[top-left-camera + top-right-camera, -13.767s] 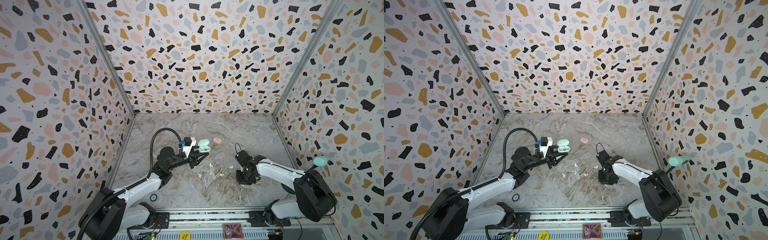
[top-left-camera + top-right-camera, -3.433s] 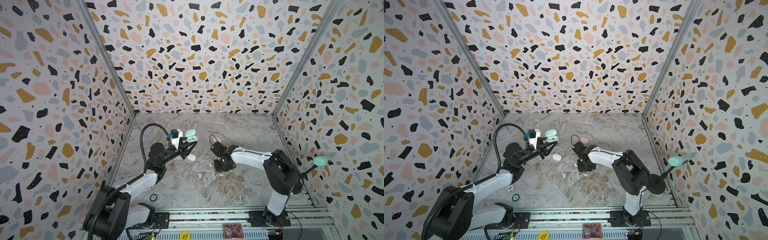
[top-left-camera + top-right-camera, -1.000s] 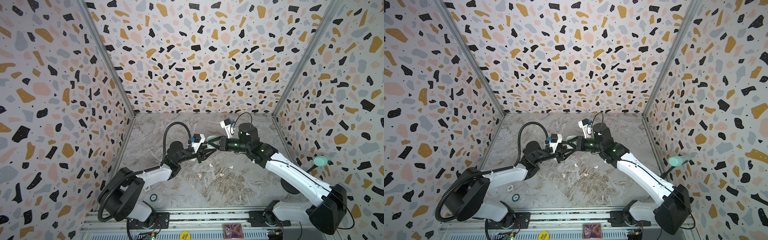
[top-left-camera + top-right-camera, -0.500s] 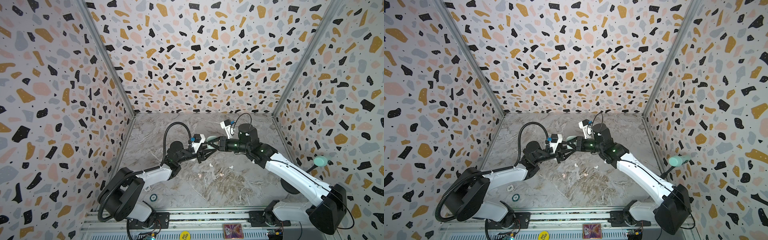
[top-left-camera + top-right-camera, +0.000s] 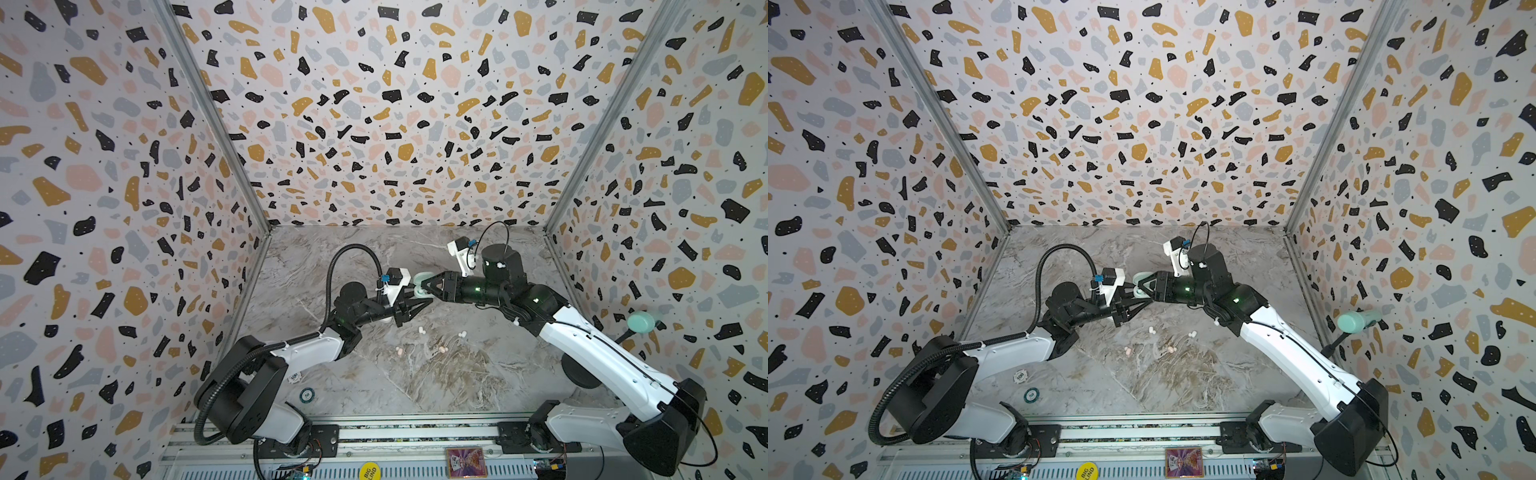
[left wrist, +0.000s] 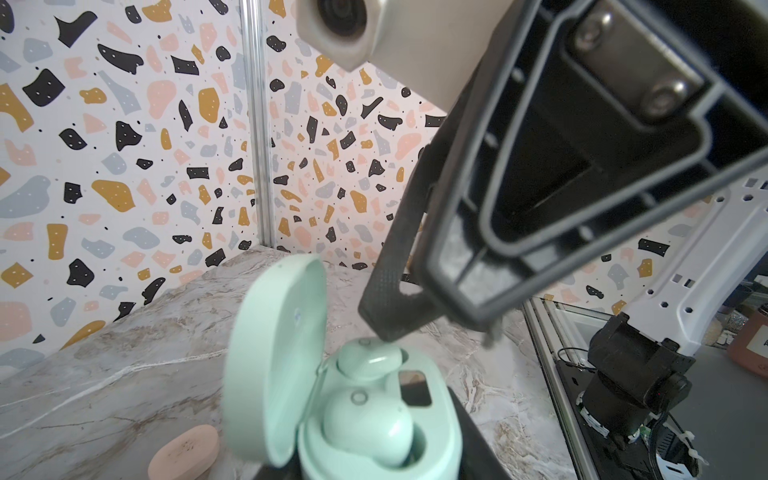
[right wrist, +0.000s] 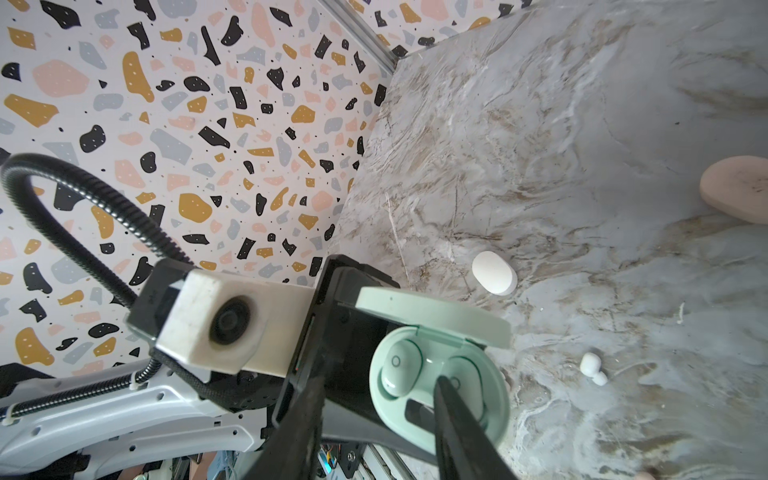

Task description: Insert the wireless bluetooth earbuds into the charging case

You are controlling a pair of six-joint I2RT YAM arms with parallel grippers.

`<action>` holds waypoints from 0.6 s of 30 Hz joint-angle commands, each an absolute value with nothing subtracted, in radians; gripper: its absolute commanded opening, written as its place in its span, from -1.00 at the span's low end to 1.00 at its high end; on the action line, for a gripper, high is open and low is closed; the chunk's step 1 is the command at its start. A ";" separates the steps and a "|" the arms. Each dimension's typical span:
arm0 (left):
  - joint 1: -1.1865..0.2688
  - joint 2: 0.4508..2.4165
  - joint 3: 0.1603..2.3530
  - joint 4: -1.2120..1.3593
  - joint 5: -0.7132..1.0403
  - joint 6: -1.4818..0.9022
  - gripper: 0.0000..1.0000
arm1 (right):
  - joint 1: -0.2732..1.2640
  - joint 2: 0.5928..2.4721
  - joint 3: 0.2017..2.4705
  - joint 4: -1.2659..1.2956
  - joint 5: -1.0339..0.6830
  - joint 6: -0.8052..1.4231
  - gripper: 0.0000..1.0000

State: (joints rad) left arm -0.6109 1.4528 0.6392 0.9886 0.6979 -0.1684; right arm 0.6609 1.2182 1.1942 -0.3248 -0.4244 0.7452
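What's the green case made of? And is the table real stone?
Green case: probably plastic, smooth and matte; one even mint colour, rounded edges, faint shine.
Table: looks like veined grey marble, but may be a printed sheet; can't tell.

We see terrazzo-patterned walls (image 5: 374, 104), speckled black, ochre, pink and grey, enclosing a grey marble tabletop (image 5: 415, 386) on three sides. Near its front edge lie a teal poker chip (image 5: 1031, 395) and, just beside it, a white poker chip (image 5: 1020, 376). Beyond the metal rail (image 5: 415, 432) sit a round yellow sticker (image 5: 369, 471) and a colourful picture card (image 5: 460, 461). By the right wall, a mint-green cylinder (image 5: 1356, 321) stands on a black stalk
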 commanded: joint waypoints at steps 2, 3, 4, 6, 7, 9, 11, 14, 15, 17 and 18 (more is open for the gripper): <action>-0.614 1.424 0.655 1.044 0.707 -0.155 -0.44 | 0.639 1.187 1.308 -0.465 -0.370 0.684 -0.09; -0.614 1.424 0.655 1.043 0.709 -0.155 -0.44 | 0.630 1.197 1.334 -0.492 -0.362 0.668 -0.08; -0.614 1.423 0.655 1.043 0.710 -0.155 -0.44 | 0.620 1.211 1.362 -0.515 -0.354 0.653 -0.08; -0.615 1.422 0.655 1.041 0.712 -0.156 -0.44 | 0.604 1.247 1.413 -0.550 -0.351 0.624 -0.08; -0.614 1.424 0.655 1.042 0.713 -0.156 -0.43 | 0.598 1.272 1.443 -0.571 -0.351 0.609 -0.08; -0.614 1.425 0.654 1.042 0.715 -0.157 -0.43 | 0.585 1.329 1.506 -0.616 -0.356 0.577 -0.08; -0.615 1.429 0.655 1.046 0.716 -0.160 -0.43 | 0.577 1.396 1.567 -0.654 -0.377 0.540 -0.08; -0.615 1.431 0.657 1.048 0.718 -0.160 -0.43 | 0.575 1.491 1.661 -0.716 -0.388 0.487 -0.08; -0.615 1.432 0.659 1.048 0.719 -0.160 -0.43 | 0.576 1.516 1.685 -0.730 -0.396 0.474 -0.08; -0.615 1.434 0.659 1.049 0.718 -0.161 -0.43 | 0.577 1.548 1.712 -0.744 -0.415 0.458 -0.08; -0.615 1.434 0.659 1.050 0.718 -0.161 -0.43 | 0.578 1.558 1.722 -0.752 -0.428 0.451 -0.09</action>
